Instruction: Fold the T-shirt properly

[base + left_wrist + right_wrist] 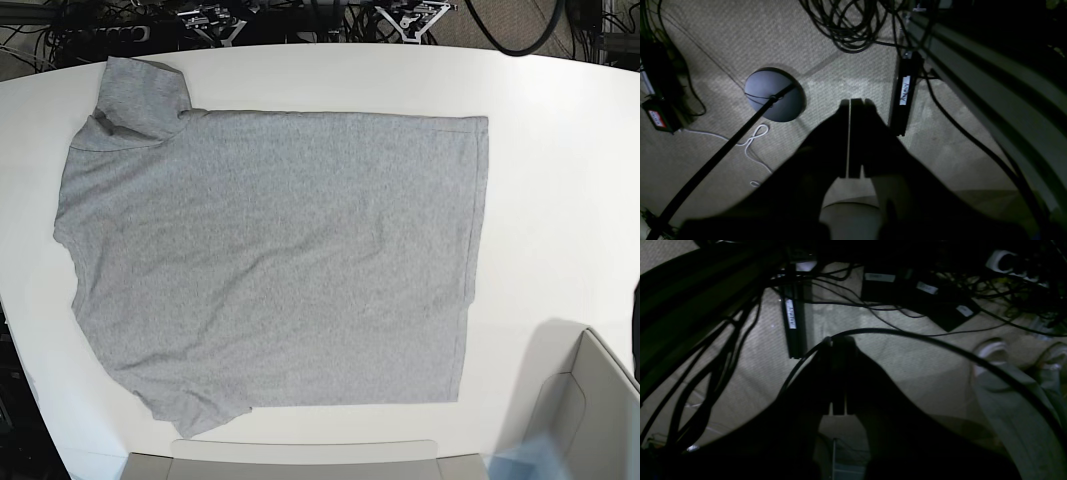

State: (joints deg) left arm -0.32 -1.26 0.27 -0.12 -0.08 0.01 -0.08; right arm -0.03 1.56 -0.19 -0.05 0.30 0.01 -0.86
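The heather-grey T-shirt [270,260] lies spread flat on the white table [560,200] in the base view, plain side up, no lettering showing. Its collar end is at the left and its hem at the right. One sleeve [140,95] points to the far edge, the other [175,405] to the near edge. Both grippers show at the table's far edge in the base view. My left gripper [850,101] is shut and empty, hanging over the carpet beside the table. My right gripper [839,340] is shut and empty, also over the floor, with a black cable arching across it.
A grey open box [590,410] stands at the table's near right corner. A grey strip [300,460] runs along the near edge. On the floor are a round stand base [773,95], cable coils [846,30], a black bar [793,323] and a person's shoes [990,350].
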